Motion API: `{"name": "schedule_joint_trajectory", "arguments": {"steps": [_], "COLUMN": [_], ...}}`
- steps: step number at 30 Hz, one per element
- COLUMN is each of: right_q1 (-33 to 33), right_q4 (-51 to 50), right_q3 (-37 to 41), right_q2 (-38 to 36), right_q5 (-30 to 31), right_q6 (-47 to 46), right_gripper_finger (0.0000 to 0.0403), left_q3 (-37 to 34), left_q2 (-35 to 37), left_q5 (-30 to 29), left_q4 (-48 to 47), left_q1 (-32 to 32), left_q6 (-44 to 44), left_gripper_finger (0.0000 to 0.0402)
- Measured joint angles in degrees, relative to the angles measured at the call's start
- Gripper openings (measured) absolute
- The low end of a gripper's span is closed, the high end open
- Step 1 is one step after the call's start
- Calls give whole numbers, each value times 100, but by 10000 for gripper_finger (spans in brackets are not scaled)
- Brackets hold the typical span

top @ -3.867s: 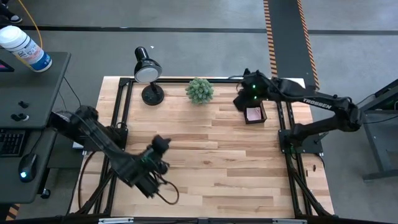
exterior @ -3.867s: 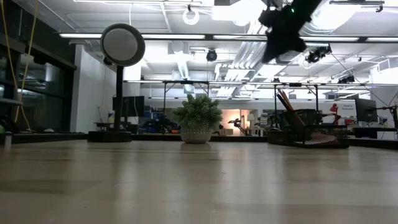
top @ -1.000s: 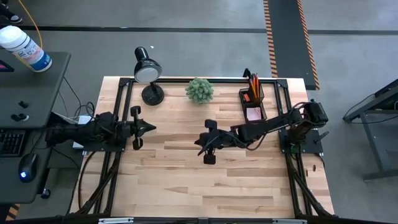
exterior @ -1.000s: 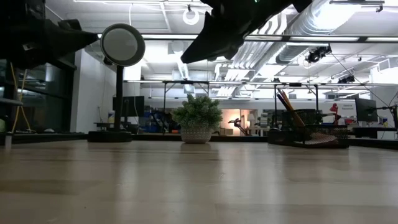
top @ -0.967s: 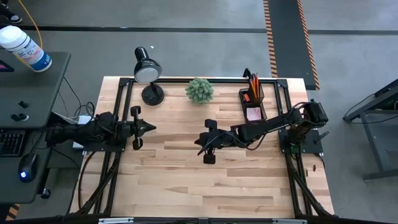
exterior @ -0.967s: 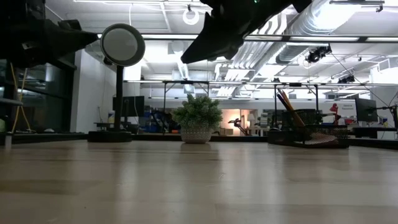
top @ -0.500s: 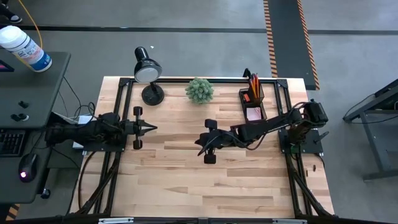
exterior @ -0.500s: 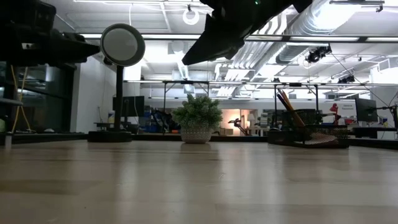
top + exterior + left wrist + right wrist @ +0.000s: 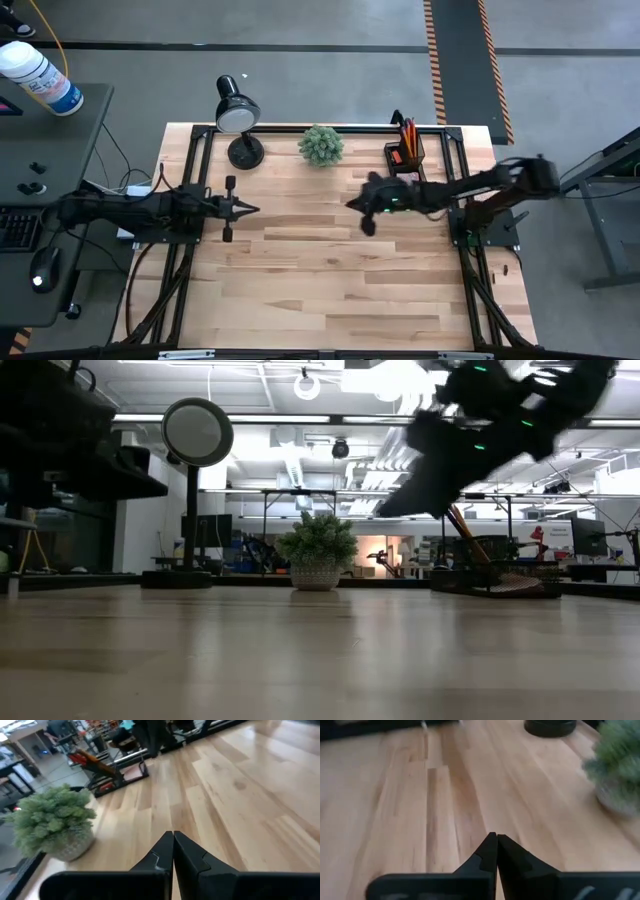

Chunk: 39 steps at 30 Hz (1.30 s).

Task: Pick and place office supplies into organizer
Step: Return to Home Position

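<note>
The organizer point(image 9: 404, 157) sits at the back right corner of the bench point(image 9: 300, 290), with pencils point(image 9: 410, 132) standing up out of its cup. Both arms carry nothing. The wrist views show each pair of jaws pressed tight together.

The left gripper point(image 9: 240, 209) hangs just inside the left edge, halfway along it. The right gripper point(image 9: 362, 207) hangs over the right half, and its arm crosses just in front of the organizer.

To go home cleanly, the right arm probably needs the most care. It should lift before folding back toward the right edge, so its forearm passes above the pencil tips and does not sweep the organizer or the plant point(image 9: 321, 145). The left arm has open bench around it and can simply tuck in.
</note>
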<state>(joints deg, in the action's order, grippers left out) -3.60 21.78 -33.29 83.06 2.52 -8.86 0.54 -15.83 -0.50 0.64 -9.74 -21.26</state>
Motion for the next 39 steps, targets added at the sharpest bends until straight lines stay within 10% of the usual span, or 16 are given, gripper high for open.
{"name": "schedule_joint_trajectory", "arguments": {"steps": [14, 25, 39], "right_q1": [141, 540, 678], "right_q4": [2482, 1479, -1244], "right_q3": [3274, 3273, 3275], "right_q2": [-2769, -4690, -7178], "right_q5": [-592, -1507, -1122], "right_q6": [-418, -274, -410], "right_gripper_finger": [1, 1, 1], "left_q3": [2, 2, 2], "left_q2": [-16, -18, -18], "left_q5": [223, 243, 243], "left_q4": [683, 693, 691], "left_q1": [0, 0, 0], "left_q6": [-139, -120, -96], "left_gripper_finger": [1, 1, 1]}}
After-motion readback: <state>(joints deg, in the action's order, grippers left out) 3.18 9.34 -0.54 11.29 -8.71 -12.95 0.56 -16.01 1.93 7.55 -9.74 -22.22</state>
